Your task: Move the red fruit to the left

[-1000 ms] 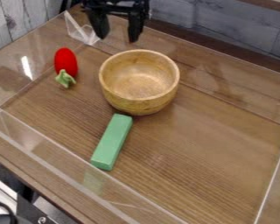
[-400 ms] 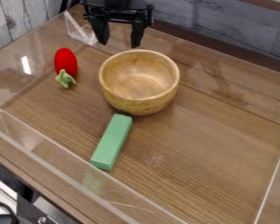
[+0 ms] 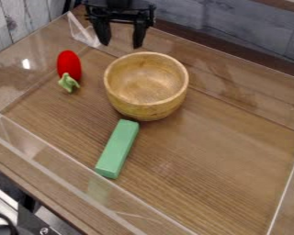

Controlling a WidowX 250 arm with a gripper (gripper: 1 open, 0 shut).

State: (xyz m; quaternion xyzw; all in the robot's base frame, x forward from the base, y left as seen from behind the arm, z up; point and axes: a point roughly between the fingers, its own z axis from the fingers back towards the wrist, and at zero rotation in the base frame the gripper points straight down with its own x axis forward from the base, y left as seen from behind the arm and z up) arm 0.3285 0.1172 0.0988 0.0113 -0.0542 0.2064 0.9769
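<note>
Since the earlier frames the gripper (image 3: 121, 37) has shifted a little toward the left of the picture along the far edge of the table, while nothing on the tabletop has changed place. Its two dark fingers (image 3: 103, 35) hang pointing down and stand wide apart, with nothing between them. They sit above the far rim of the wooden bowl (image 3: 146, 85), clear of it.

The red fruit (image 3: 70, 64), a small strawberry, lies on the wooden table (image 3: 223, 138) to the left of the bowl, near it but not touching. Its pale green leafy cap (image 3: 69, 83) points toward the camera. The fruit is lower and further left in the picture than the fingers, and apart from them.

The bowl sits upright near the middle of the table and looks empty inside. In front of it, closer to the camera, a green block (image 3: 118, 148) lies flat, its long side running slantwise from near the bowl's base down toward the front left. A clear plastic wall (image 3: 63, 174) borders the table on the near side, and a grey plank surface (image 3: 235, 32) shows behind the table.
</note>
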